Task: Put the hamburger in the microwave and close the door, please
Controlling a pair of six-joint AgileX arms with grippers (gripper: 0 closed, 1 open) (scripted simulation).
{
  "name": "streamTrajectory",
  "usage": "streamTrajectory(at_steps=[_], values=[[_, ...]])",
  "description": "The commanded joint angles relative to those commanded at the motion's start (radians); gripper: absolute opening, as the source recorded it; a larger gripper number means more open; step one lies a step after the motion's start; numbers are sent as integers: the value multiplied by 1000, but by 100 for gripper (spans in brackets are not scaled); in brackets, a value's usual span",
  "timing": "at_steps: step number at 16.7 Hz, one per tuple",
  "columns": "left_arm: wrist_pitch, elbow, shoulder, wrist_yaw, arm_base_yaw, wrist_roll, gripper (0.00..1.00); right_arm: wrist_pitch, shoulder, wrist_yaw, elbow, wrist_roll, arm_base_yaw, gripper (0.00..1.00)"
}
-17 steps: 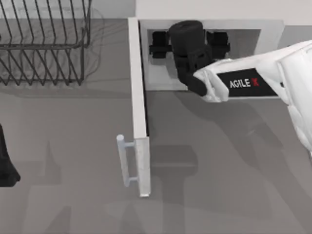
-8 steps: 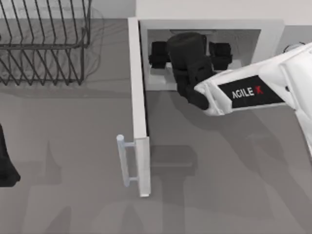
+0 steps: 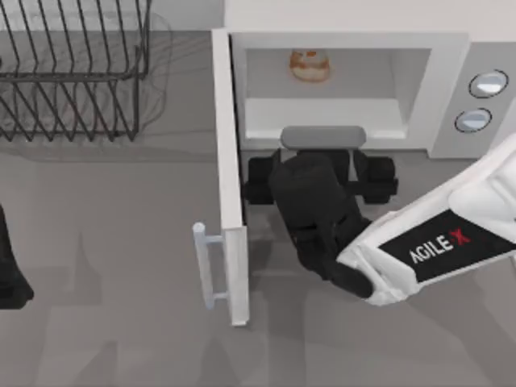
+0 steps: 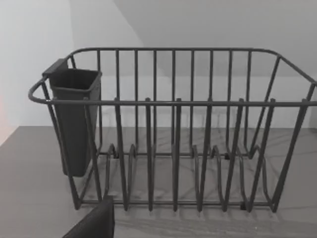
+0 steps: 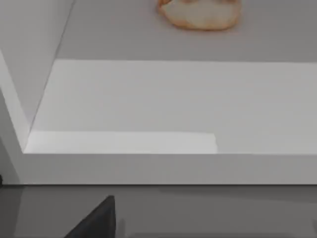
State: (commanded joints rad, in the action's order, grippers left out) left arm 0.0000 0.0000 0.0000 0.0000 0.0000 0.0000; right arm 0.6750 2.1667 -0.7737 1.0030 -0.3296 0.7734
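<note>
Hamburger [image 3: 310,65] lay inside the microwave [image 3: 347,81], on the cavity floor toward the back wall, upper centre of the top view; the right wrist view caught it at its upper edge [image 5: 199,14]. Nothing touched it.

Right gripper [image 3: 321,179] sat outside the cavity, just in front of the opening at frame centre, fingers spread apart and empty.

Door [image 3: 229,173] stood wide open, running down the frame from the microwave's left front corner, its bar handle [image 3: 203,264] on the side away from the right gripper.

Left arm parked at the far left edge of the top view; whether its fingers were apart or together, cannot tell. Its wrist camera faced a dark wire dish rack [image 4: 173,129].

Judgement: placing done; closing the door remained, not yet begun.
</note>
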Motion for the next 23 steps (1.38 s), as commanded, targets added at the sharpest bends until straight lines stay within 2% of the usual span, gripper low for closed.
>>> streamTrajectory(at_steps=[4, 10, 18, 23], values=[[0, 0, 0, 0, 0, 0, 100, 50, -64, -48, -106, -24, 46, 100], [0, 0, 0, 0, 0, 0, 100, 33, -73, -48, -99, -24, 40, 100], [0, 0, 0, 0, 0, 0, 100, -306, -307, -42, -11, -23, 40, 100], [0, 0, 0, 0, 0, 0, 100, -346, -345, -42, 4, -23, 40, 100]])
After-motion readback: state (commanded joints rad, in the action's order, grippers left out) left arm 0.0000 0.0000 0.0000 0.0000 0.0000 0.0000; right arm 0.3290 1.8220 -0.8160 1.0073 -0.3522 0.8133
